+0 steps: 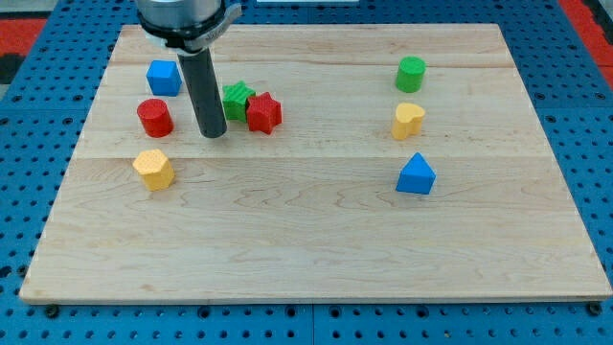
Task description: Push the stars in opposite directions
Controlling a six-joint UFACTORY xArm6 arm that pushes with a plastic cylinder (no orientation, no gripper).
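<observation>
Camera view: the wooden desk fills my screen, and I read it from the view's left. Farthest left sit a yellow hexagonal block and, at its 12 o'clock, a red cylinder; a blue cube lies above that.

Next comes my tip, the lower end of the dark rod. This tool has no jaws, so there is no wide or narrow to tell, and it holds nothing. The green star stands just at the tip's 1 o'clock, partly hidden behind the rod. The red star touches the green one at its 4 o'clock.

Well apart, toward the view's right, a green cylinder, a yellow heart-shaped block and a blue triangular block run in a column from 12 to 6 o'clock.
</observation>
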